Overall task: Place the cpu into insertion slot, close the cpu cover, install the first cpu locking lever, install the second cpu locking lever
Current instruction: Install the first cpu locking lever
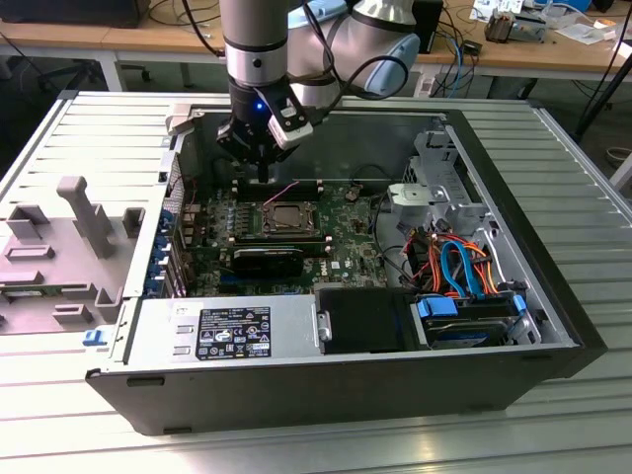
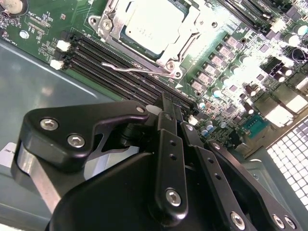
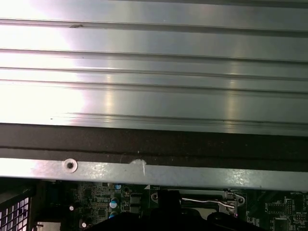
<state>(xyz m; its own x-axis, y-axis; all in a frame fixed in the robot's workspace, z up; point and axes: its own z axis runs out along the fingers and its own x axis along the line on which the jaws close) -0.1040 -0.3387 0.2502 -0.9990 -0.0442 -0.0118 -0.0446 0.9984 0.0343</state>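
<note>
The cpu (image 2: 153, 21), a flat silver square, lies in the insertion slot (image 1: 286, 219) on the green motherboard inside the open computer case. The cpu cover (image 2: 193, 23), a silver frame, lies flat around the chip's top. A thin wire locking lever (image 2: 127, 69) slants up from one corner of the socket, and it also shows in the first wrist view as a lever (image 3: 202, 199). My gripper (image 1: 259, 178) hangs just above the board behind the socket, a short way from it. In the second wrist view the gripper (image 2: 169, 103) has its black fingers together with nothing between them.
Long black memory slots (image 2: 110, 60) flank the socket. A black heatsink block (image 1: 269, 259) sits in front of it. The power supply (image 1: 232, 331) and a drive cage with blue and orange cables (image 1: 464, 272) fill the case's front. A grey fixture (image 1: 69, 237) stands on the exterior view's left.
</note>
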